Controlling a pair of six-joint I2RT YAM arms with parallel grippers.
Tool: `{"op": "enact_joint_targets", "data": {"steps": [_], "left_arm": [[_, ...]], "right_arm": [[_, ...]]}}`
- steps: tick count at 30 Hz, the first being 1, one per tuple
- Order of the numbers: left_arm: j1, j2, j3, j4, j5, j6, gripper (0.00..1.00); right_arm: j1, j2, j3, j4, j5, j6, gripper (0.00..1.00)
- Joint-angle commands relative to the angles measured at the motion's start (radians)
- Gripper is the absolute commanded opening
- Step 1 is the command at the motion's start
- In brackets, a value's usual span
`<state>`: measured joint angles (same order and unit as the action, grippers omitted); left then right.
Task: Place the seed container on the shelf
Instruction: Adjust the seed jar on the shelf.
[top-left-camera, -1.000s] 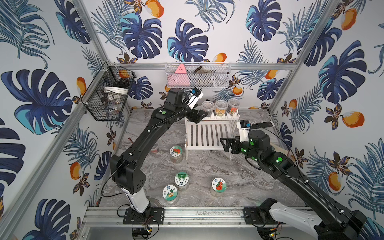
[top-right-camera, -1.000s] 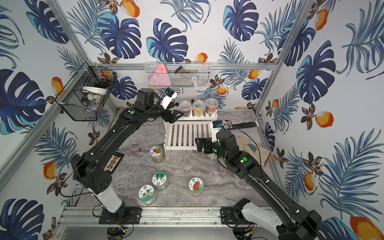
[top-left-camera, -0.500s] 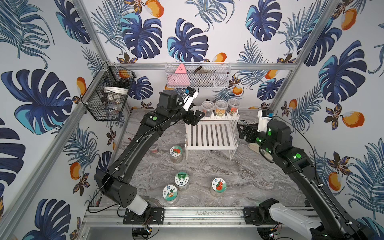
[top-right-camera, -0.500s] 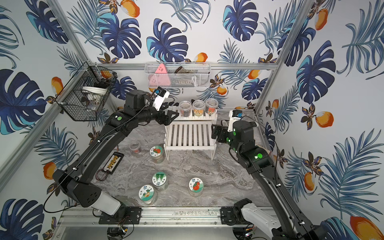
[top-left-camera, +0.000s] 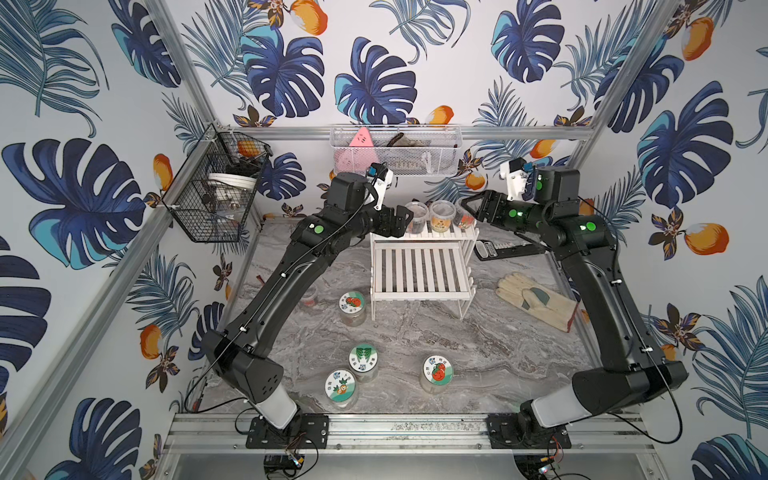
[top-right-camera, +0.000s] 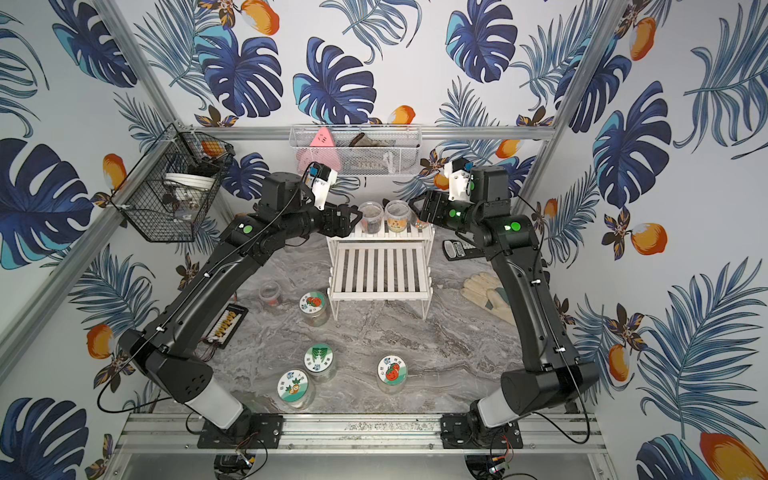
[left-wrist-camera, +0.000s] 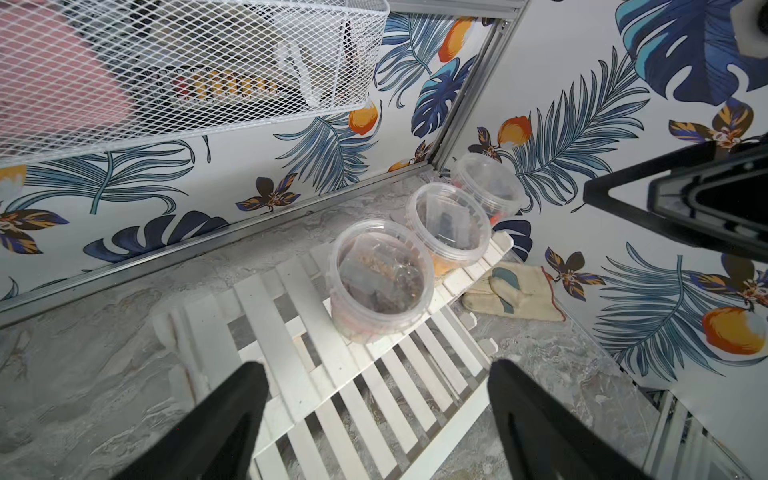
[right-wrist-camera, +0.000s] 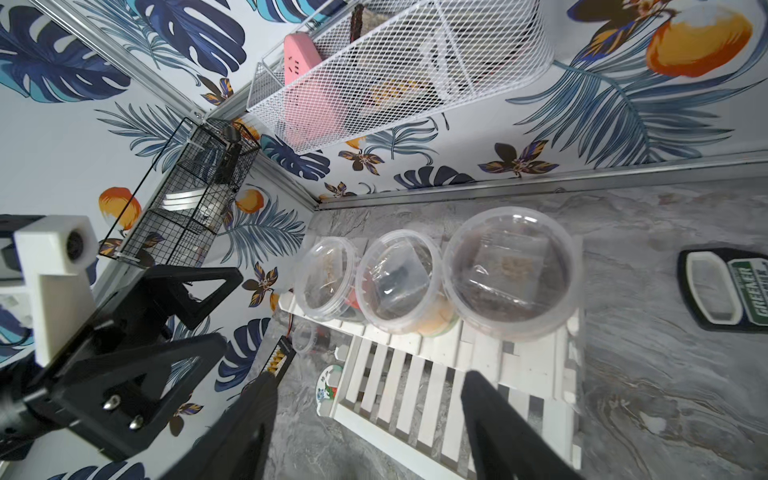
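- Lately swung right gripper (top-left-camera: 467, 208) up from beside the lower tier of the shelf (top-left-camera: 419, 270) to the right end of the top tier, close to the last of three containers (top-left-camera: 441, 214).
- Meanwhile drew left gripper (top-left-camera: 405, 216) back a little from the left container (top-left-camera: 417, 212) — near it now, not around it.
- Found all three upright in a row on the top tier, as a second before. Judged the placing done or all but done, with both arms still moving at the row's ends.
- Saw left fingers (left-wrist-camera: 224, 424) wide apart in the left wrist view, with nothing between them and the left container ahead, untouched.
- Saw right fingers (right-wrist-camera: 253, 428) apart as well in the right wrist view — empty, and touching neither shelf nor container.
- Left the lidded jars (top-left-camera: 363, 361) standing on the table (top-left-camera: 478, 353) in front of the shelf, well apart from both grippers.
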<state>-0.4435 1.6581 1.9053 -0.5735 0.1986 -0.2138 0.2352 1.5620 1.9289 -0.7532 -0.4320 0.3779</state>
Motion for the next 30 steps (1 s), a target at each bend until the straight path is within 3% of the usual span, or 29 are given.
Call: {"op": "enact_joint_targets", "data": {"steps": [1,12,30], "left_arm": [[0.001,0.031,0.04,-0.027,-0.038,-0.051,0.91],[0.001,0.1,0.115,-0.057,-0.045,-0.062,0.91],[0.002,0.119,0.123,-0.052,-0.044,-0.06,0.92]], "right_arm": [[0.027,0.066,0.096,-0.099,0.002,-0.017,0.73],[0.08,0.243,0.317,-0.212,0.115,-0.06,0.76],[0.121,0.311,0.371,-0.24,0.13,-0.09,0.77]]}}
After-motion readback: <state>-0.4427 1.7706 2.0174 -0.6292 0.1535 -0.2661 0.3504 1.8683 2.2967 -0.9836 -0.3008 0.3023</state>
